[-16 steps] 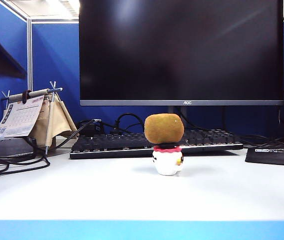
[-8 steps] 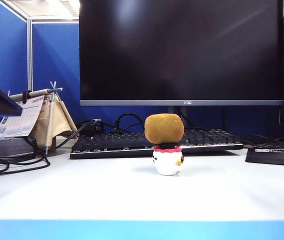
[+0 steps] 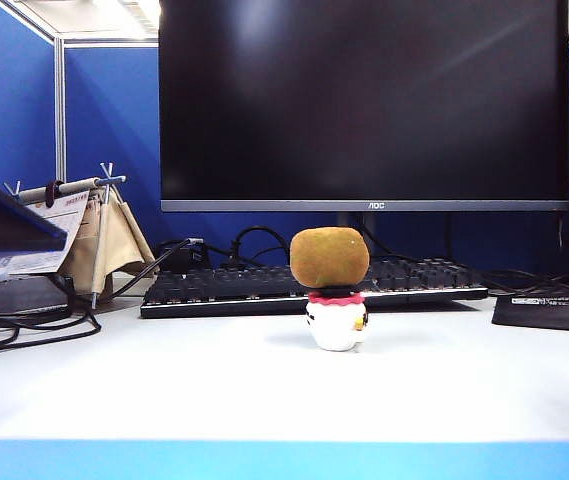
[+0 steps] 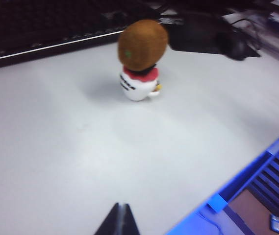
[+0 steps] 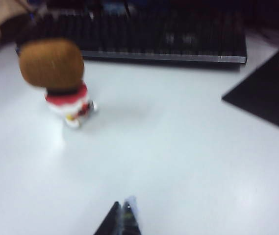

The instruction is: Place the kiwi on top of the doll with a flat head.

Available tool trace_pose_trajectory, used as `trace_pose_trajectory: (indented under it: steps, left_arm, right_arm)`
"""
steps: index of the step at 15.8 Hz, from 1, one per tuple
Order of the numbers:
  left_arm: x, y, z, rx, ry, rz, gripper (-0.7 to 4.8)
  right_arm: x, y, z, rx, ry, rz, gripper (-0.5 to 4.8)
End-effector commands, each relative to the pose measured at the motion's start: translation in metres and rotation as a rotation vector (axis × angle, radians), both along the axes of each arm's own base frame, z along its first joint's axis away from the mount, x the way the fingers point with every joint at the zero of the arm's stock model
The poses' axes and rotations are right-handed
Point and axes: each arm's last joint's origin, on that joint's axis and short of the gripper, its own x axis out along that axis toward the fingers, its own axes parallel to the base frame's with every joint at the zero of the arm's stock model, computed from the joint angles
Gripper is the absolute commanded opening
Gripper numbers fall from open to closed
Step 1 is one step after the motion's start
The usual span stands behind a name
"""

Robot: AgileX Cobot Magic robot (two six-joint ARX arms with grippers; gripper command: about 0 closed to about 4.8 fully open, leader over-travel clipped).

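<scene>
The brown fuzzy kiwi rests on the flat black top of the small white doll, which stands upright on the white table in front of the keyboard. Both wrist views show the same pair: kiwi on doll, and kiwi on doll. My left gripper is shut and empty, well back from the doll over bare table. My right gripper is also shut and empty, far from the doll. Nothing touches the kiwi.
A black keyboard and a large monitor stand behind the doll. A desk calendar on a stand and cables lie at the left, a black pad at the right. A dark part of the left arm juts in at the left edge.
The dark part of the left arm at the exterior view's left edge has sunk and pushed further in. Kiwi and doll have not moved.
</scene>
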Motion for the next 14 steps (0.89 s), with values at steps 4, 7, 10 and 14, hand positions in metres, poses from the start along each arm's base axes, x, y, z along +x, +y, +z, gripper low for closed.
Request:
trace_pose_trajectory:
  steps: [4, 7, 10, 14]
  left_arm:
    - [0.001, 0.001, 0.001, 0.005, -0.008, 0.039, -0.04]
    - [0.001, 0.001, 0.001, 0.006, -0.010, 0.046, -0.02]
    - [0.001, 0.001, 0.001, 0.006, -0.010, 0.044, -0.02]
    - [0.001, 0.001, 0.001, 0.006, -0.010, 0.044, -0.02]
  right_arm:
    - [0.000, 0.000, -0.021, 0.065, 0.084, -0.026, -0.07]
    - [0.000, 0.000, -0.021, 0.060, 0.080, -0.045, -0.07]
    - [0.000, 0.000, -0.021, 0.069, 0.087, -0.016, -0.07]
    - [-0.002, 0.003, -0.023, 0.092, 0.124, 0.099, -0.07]
